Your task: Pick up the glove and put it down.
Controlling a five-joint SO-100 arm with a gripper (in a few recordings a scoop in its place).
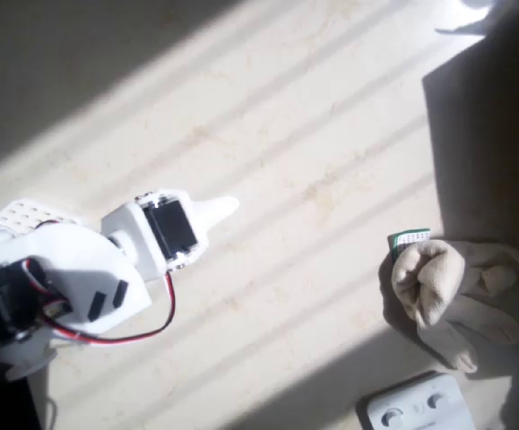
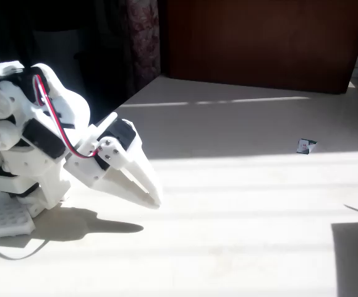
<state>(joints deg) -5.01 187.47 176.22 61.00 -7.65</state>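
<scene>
Overhead view puts the glove [image 1: 447, 291] on the table [image 1: 313, 134], far right of my gripper [image 1: 219, 210], whose fingers look pressed together. I should open them wide, then reach over its plump middle.

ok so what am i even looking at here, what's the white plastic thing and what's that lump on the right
The white plastic thing is a small robot arm with a two-finger gripper at its tip. Its jaws look closed and hold nothing. One picture is taken from straight above, the other from a camera standing low at the side of the table. The lump is a beige fabric glove with a small green-and-white label, lying well apart from the gripper. In the side view just the label can be made out. Below the glove in the overhead view sits a white device with round buttons. Sunlight falls in stripes across the table.
</scene>
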